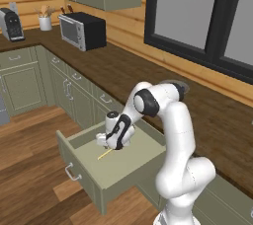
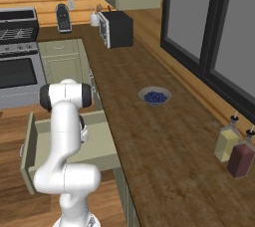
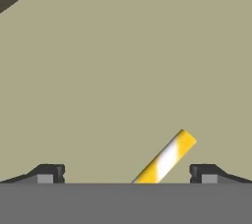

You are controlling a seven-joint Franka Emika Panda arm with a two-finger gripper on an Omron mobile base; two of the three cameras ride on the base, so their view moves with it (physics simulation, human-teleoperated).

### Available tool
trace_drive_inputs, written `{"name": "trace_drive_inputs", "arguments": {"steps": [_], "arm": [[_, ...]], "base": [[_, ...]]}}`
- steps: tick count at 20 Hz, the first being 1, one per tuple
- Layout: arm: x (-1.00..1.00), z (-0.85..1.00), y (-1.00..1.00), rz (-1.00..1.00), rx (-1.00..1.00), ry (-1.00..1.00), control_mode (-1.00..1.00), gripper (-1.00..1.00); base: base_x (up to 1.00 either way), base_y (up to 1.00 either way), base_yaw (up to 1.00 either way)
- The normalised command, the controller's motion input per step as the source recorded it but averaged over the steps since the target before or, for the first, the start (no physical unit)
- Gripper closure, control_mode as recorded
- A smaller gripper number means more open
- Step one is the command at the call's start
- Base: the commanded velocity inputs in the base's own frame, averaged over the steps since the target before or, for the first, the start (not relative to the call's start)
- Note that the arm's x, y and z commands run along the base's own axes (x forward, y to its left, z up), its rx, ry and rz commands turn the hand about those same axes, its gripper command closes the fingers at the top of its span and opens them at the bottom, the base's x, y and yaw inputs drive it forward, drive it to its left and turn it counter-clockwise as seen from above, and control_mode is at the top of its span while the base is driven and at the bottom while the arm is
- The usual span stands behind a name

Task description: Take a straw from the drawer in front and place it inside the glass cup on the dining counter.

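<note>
- Down inside the pulled-out drawer (image 1: 129, 164), the white arm reaches low, with its claw (image 1: 107, 142) hanging just above the drawer floor.
- Seen from the hand camera, the claw (image 3: 127, 174) stands wide open and grips nothing; its two dark fingertips (image 3: 49, 173) sit well apart.
- Between them lies the straw (image 3: 166, 158), yellow with a white band, flat on the pale drawer floor and slanted across the gap, nearer the right-hand tip.
- From the left base camera, the straw (image 1: 104, 154) shows as a thin yellow line beside the claw.
- To do this step well, I judge the claw should centre over the straw, turn so the fingers close across its thin width, drop low, then close gently.
- Such a slim stick may roll or slip.
</note>
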Motion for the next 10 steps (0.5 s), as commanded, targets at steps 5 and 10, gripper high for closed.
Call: {"name": "trace_drive_inputs", "arguments": {"steps": [5, 10], "arm": [[0.09, -0.46, 0.00, 0.00, 0.02, 0.01, -1.00, 1.00], [0.00, -0.46, 0.00, 0.00, 0.01, 0.01, -1.00, 1.00]], "base": [[0.00, 0.00, 0.00], [0.00, 0.00, 0.00]]}}
